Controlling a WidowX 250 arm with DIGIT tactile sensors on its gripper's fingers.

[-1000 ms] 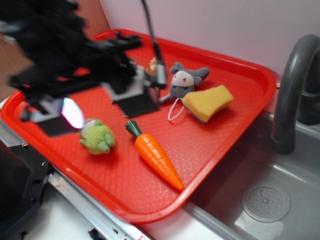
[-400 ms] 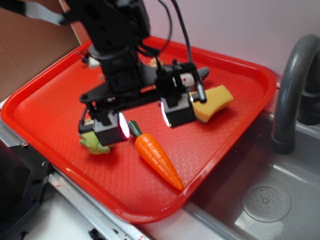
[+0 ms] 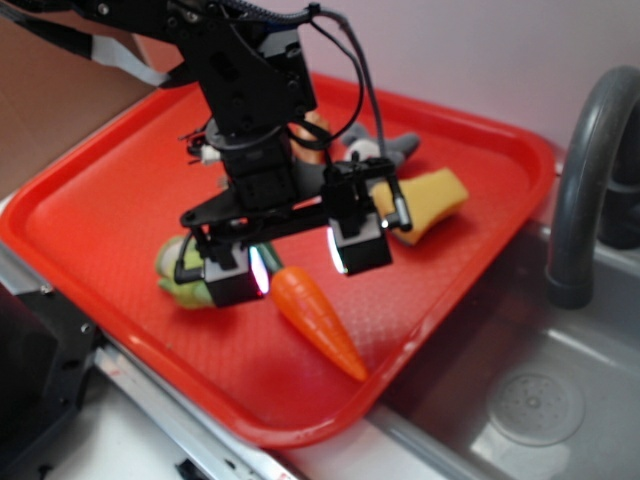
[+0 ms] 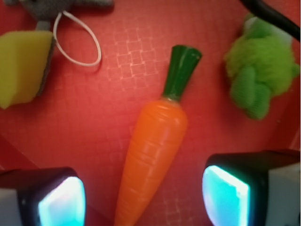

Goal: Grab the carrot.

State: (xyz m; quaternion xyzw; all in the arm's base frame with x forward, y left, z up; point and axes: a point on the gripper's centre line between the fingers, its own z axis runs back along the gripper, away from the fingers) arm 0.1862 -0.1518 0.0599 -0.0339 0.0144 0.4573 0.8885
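Wrist view puts the carrot point(image 4: 153, 150) almost dead centre, lying flat on the red tray point(image 4: 141, 61) with its green stem toward 12 o'clock and its tip running off toward 6. The gripper point(image 4: 141, 197) hangs over it with fingers point(image 4: 225, 190) spread wide — one pad at 8 o'clock of the carrot, the other at 4, neither touching it. Compared with a moment ago, the arm has swung in from the green plush's side of the tray and dropped lower, so the carrot now sits between the pads (a good line-up, I judge). The green plush point(image 4: 256, 77) lies near at 2 o'clock — the yellow sponge point(image 4: 21, 66) at 10, well apart.
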